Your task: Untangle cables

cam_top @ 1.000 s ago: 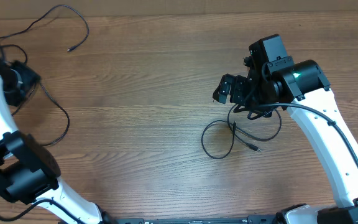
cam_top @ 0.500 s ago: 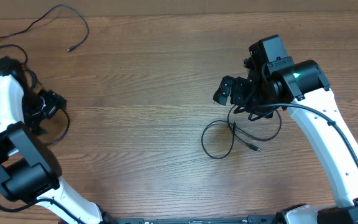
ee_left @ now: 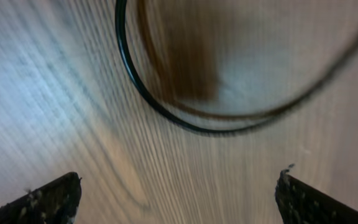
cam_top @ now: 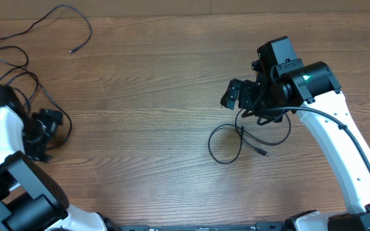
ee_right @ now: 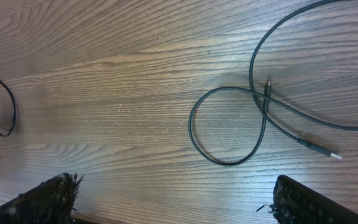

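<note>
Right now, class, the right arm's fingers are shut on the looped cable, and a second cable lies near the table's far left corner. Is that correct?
No. The right arm's fingers stand open above the looped cable, which lies free on the table, as the right wrist view shows. The second cable does lie near the far left corner.

The overhead camera looks straight down on the worktop (cam_top: 159,77) from well above and takes in most of it. The left wrist camera faces down from very close, blurred, over a cable arc (ee_left: 166,116) near the worktop's left edge. The right wrist camera sits higher, facing down on the looped cable (ee_right: 191,127). The overhead view shares that loop, right of centre.
</note>
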Robot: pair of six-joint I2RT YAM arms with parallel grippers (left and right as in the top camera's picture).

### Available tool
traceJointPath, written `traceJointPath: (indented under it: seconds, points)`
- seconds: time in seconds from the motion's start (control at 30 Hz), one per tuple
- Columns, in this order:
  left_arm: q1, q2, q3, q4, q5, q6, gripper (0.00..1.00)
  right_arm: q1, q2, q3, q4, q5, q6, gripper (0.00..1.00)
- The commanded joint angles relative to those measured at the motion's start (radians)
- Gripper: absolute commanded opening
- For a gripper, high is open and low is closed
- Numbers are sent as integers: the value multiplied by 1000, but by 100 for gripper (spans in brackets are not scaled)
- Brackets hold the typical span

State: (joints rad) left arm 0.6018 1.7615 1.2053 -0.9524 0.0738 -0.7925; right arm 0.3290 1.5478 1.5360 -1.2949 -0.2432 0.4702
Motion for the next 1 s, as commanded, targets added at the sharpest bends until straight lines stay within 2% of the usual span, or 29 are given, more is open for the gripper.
traceJointPath:
  seconds: [0.0, 0.07, 0.17, 0.33, 0.43, 0.67, 0.7, 0.77, 0.8, 0.87, 0.9, 0.97]
  points:
    - [2, 4, -102, 127, -53, -104, 99, -1, 3, 6, -3, 10, -8, 100]
    - [12, 4, -134, 200, -74, -116, 100, -1, 3, 6, -5, 10, -8, 100]
    - [29, 4, -141, 220, -92, -162, 100, -1, 3, 6, -5, 11, -8, 100]
    - [33, 11, -150, 246, -158, -165, 100, -1, 3, 6, 2, 11, -8, 100]
    - [32, 34, -156, 257, -154, -166, 90, -1, 3, 6, 9, 11, -8, 100]
    - [32, 137, -156, 323, -132, -150, 61, -1, 3, 6, 10, -2, -7, 100]
    - [32, 151, -156, 331, -131, -150, 55, -1, 3, 6, 9, -5, -7, 100]
    - [32, 177, -156, 346, -130, -150, 35, -1, 3, 6, 7, -5, -7, 100]
    - [32, 187, -156, 369, -132, -135, 22, -1, 3, 6, 6, -5, -7, 100]
    - [32, 187, -152, 398, -130, -105, 7, -1, 3, 6, 5, -5, -7, 100]
    - [32, 187, -142, 409, -129, -91, 4, -1, 3, 6, 6, -5, -7, 100]
    - [32, 187, -117, 422, -128, -71, 4, -1, 3, 6, 6, -5, -7, 100]
